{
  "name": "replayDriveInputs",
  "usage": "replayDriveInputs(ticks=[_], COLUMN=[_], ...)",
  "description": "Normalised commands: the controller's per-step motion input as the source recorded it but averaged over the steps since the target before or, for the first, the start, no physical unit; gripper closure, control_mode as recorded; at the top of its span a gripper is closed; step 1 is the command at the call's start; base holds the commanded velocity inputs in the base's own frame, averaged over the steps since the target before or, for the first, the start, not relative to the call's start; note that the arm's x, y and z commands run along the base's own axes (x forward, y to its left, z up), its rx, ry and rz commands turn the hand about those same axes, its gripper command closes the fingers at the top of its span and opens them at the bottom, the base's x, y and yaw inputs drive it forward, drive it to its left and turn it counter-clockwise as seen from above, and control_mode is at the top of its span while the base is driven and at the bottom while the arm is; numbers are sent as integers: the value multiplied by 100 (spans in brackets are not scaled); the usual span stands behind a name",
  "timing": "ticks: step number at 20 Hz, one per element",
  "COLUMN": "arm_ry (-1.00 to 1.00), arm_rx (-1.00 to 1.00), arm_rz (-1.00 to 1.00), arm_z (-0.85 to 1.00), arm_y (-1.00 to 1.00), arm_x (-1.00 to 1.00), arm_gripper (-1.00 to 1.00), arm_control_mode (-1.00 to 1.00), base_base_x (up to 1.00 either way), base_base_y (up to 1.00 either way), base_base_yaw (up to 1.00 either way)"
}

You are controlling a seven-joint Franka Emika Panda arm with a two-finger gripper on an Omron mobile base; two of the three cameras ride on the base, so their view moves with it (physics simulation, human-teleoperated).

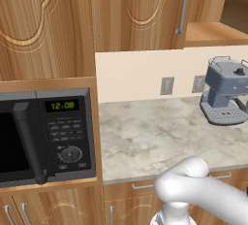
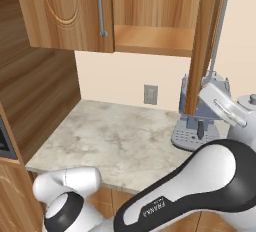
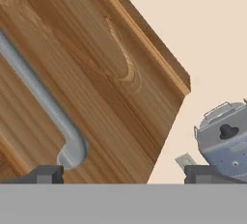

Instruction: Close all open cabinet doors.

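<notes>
Now open door (image 2: pixel 202 46) upper right of right base view, edge-on; claw (image 3: pixel 123 175) spread wide, empty, near handle (image 3: pixel 41 97). Push outer face flat, steady, clear of coffee machine (image 1: pixel 225 93).

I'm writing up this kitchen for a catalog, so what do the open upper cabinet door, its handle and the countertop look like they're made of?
The open cabinet door looks like medium-brown wood with a satin finish, since grain streaks run along it. Its handle looks like brushed metal: a smooth grey-silver bar with a soft sheen. The countertop looks like polished marble or a stone-look laminate, mottled beige and grey; the render leaves that open.
</notes>
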Motion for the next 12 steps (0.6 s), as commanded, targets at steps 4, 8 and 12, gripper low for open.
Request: replayDriveInputs(ticks=[4, 8, 12], arm_ry=[0, 0, -1], arm_rx=[0, 0, 0], arm_rz=[13, 11, 3], arm_z=[0, 0, 0], arm_y=[-3, -1, 4], arm_x=[19, 36, 18], arm_gripper=[-100, -100, -100], arm_control_mode=[-100, -100, -100], base_base_x=[0, 0, 0], base_base_y=[0, 0, 0], base_base_yaw=[0, 0, 0])
